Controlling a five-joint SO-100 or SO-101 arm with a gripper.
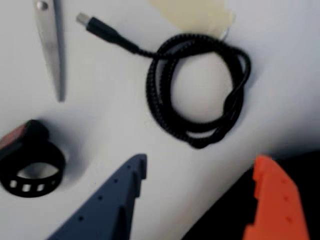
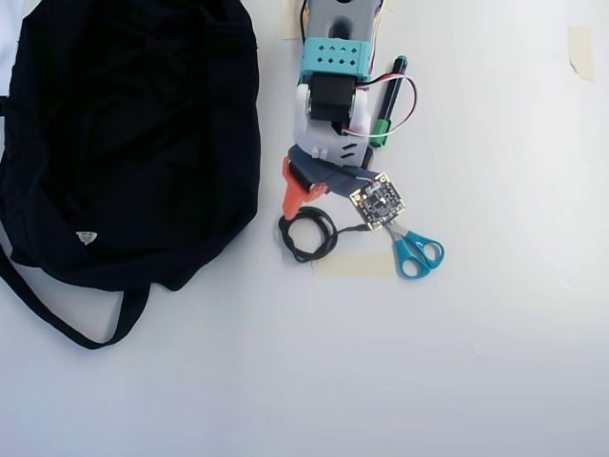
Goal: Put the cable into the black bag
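Observation:
The cable point(image 1: 159, 95) is a black braided cord coiled in a loop on the white table, its plug end point(image 1: 85, 21) trailing to the upper left. My gripper point(image 1: 200, 162) is open and empty. Its grey-blue finger point(image 1: 117, 197) and orange finger point(image 1: 275, 200) stand wide apart just short of the coil, not touching it. In the overhead view the gripper point(image 2: 319, 205) hovers over the cable point(image 2: 308, 255). The black bag point(image 2: 124, 143) lies to the left with its strap point(image 2: 57, 319) and white tag point(image 2: 87, 237). Its dark edge shows beside the orange finger point(image 1: 220, 222).
A black ring-shaped object point(image 1: 30, 172) with a red part lies left of the grey-blue finger. Scissors point(image 1: 50, 45) with blue handles point(image 2: 419, 252) lie beside the cable. A strip of tape point(image 2: 354, 264) and a green marker point(image 2: 385, 105) are nearby.

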